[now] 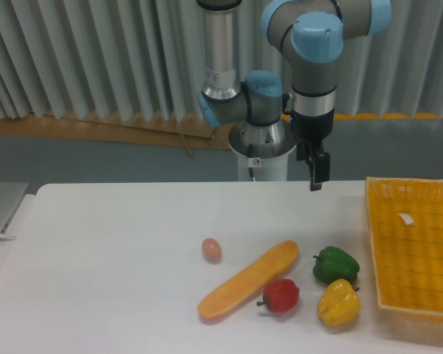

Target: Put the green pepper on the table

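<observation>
The green pepper [335,265] rests on the white table [118,243], right of centre, just behind the yellow pepper [338,303] and beside the red pepper [282,295]. High above and a little left of it, over the table's far edge, hangs my gripper [315,177]. It points straight down, well clear of the pepper. I see its dark fingers edge-on, nothing is held between them, and it reads as open.
A long orange squash [249,280] lies diagonally left of the peppers, with a small egg [211,249] further left. A yellow mesh basket [417,251] fills the right edge. The robot base [260,151] stands behind the table, and a grey object [0,210] sits at the left.
</observation>
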Controlling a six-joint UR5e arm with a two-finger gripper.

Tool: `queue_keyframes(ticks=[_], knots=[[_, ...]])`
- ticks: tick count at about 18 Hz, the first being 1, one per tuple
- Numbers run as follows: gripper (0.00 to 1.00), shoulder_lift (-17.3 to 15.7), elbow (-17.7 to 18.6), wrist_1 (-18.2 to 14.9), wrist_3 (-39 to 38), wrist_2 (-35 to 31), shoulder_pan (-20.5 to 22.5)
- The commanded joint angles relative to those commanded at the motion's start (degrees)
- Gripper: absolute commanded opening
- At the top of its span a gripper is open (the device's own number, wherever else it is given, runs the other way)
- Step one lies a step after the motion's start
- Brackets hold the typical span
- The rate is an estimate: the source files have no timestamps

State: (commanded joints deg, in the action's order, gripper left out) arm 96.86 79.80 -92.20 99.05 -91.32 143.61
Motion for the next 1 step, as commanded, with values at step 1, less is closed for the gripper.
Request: queue_keyframes(ticks=[1], knots=[[1.00,0.0,0.0,0.0,0.0,0.0,0.0]])
